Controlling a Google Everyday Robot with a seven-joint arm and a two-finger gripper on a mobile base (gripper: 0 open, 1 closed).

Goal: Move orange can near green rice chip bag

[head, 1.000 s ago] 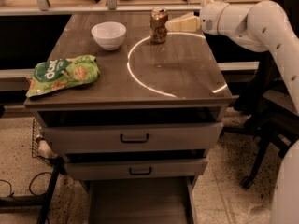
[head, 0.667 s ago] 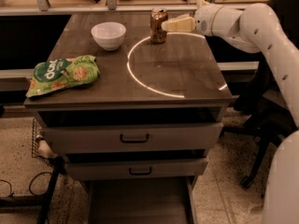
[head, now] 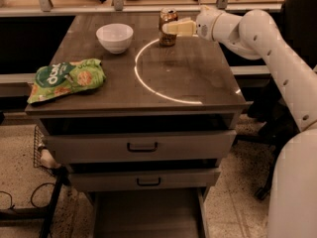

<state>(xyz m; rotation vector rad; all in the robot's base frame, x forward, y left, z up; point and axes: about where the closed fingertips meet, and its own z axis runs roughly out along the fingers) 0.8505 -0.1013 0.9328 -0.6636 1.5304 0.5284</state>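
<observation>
The orange can stands upright at the back of the table, on the far edge of a bright ring of light. My gripper reaches in from the right at the can's upper half and overlaps its right side. The can rests on the table. The green rice chip bag lies flat at the table's front left corner, far from the can.
A white bowl sits at the back left, between the can and the bag. The table is a dark drawer cabinet with two handled drawers. My white arm spans the right side. A shelf rail runs behind the table.
My gripper has moved left from beside the can until it overlaps the can's right side. The can, bowl and bag have not moved.
</observation>
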